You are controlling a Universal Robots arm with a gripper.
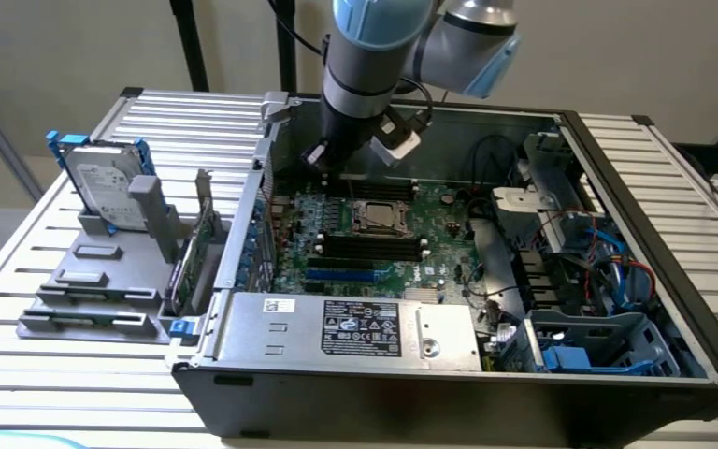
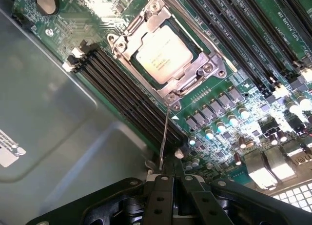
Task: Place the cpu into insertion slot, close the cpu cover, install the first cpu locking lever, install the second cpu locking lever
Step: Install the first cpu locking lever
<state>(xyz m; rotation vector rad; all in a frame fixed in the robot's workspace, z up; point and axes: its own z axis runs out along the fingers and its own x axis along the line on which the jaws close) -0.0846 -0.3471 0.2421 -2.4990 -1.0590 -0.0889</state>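
Silvery cpu (image 2: 163, 53) under cpu cover (image 2: 146, 24), clenched end effector (image 2: 168, 178) apart from it, at tip of locking lever (image 2: 165, 137)

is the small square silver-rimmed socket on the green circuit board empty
No, the pale silvery-grey square cpu sits in it, framed by the silvery metal cover plate.

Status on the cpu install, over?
Gripper shut, at tip of raised locking lever. Cpu seated, cpu cover closed over it. No obstruction seen.
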